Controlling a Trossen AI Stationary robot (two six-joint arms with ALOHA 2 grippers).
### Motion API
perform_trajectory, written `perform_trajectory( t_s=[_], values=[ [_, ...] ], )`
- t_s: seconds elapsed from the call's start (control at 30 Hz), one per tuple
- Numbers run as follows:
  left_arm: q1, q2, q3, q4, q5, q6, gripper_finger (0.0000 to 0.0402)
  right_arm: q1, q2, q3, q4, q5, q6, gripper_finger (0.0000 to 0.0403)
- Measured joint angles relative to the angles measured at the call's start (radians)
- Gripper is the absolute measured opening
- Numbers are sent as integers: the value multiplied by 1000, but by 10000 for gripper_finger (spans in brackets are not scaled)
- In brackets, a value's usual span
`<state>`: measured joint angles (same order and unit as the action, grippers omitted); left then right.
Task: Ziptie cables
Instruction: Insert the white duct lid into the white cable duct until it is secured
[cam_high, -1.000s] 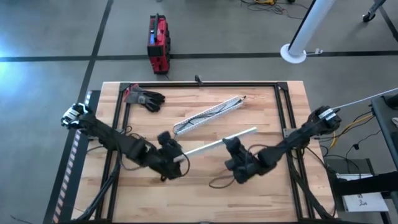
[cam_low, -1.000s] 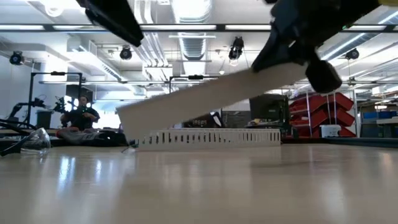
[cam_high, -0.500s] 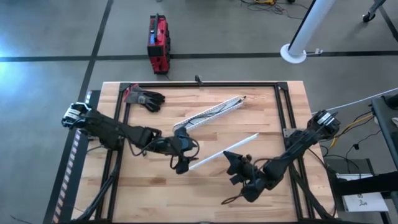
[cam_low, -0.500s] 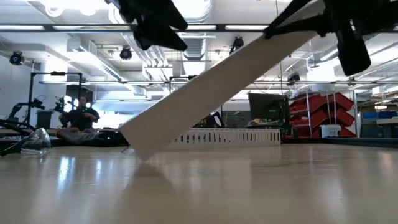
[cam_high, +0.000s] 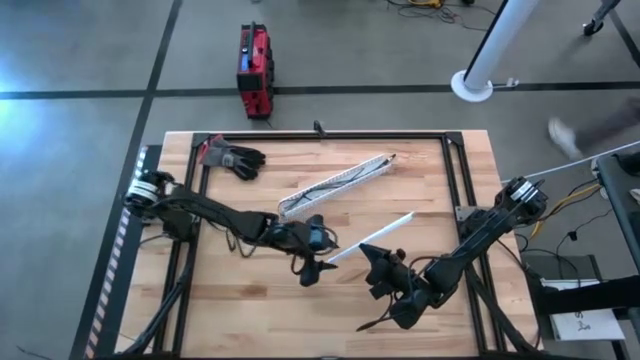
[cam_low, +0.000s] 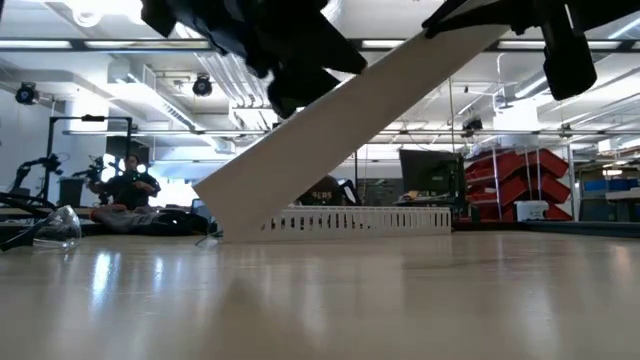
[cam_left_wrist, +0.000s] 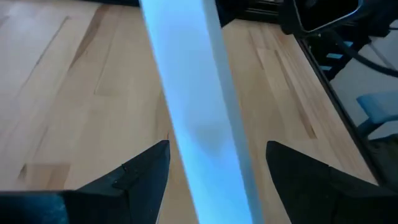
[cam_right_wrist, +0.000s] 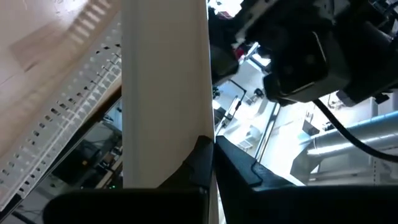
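Slotted channel lies near right hand (cam_high: 378, 268) gripping lid (cam_high: 375, 238).

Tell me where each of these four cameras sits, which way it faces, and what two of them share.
High view: overhead, facing straight down; both arms, table.
Low view: table-top height, facing the room; arms enter from above.
Left wrist view: on the left arm; left gripper open around the flat white lid.
Right wrist view: on the right arm; right gripper shut on the lid.
Shared: the lid and the slotted channel in the high and low views.
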<state>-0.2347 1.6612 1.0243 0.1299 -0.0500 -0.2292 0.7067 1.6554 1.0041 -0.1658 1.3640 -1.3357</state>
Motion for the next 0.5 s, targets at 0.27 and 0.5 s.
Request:
perform_trajectory(
  t_s=[0.27,0.5],
  values=[
    [17,133,99,-6,13,56,252,0,0,16,-1,-31,-8,0],
    [45,174,140,-10,97,64,252,2,0,22,8,-56,-61,0]
  ],
)
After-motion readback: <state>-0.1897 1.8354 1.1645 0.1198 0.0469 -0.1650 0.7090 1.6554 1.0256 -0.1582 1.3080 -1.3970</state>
